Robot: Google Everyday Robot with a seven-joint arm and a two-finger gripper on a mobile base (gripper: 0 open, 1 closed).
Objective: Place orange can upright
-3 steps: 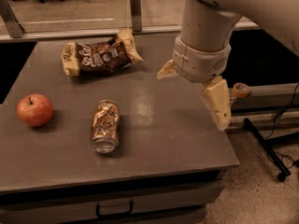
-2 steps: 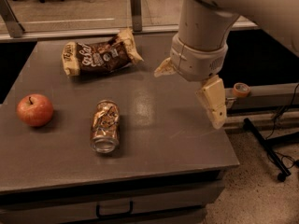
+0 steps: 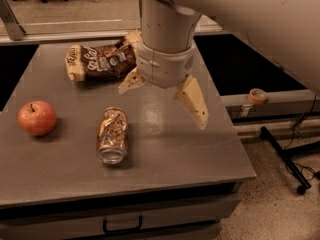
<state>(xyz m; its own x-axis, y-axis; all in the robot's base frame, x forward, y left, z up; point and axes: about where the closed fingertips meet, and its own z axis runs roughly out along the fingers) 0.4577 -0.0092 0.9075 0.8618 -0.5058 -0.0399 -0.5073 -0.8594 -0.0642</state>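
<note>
The orange can (image 3: 112, 135) lies on its side on the grey table (image 3: 190, 159), left of centre, its silver end facing the front edge. My gripper (image 3: 162, 99) hangs above the table to the right of the can and a little behind it. Its two cream fingers (image 3: 192, 101) are spread wide and hold nothing. The left finger shows only partly beside the wrist.
A brown snack bag (image 3: 100, 61) lies at the back of the table, partly behind my wrist. A red apple (image 3: 37, 118) sits near the left edge. A roll of tape (image 3: 257, 95) rests on a ledge to the right. Chair legs and cables are on the floor at right.
My gripper has moved left toward the can, its wrist now in front of the snack bag's right end. The can, apple and bag have not moved.
</note>
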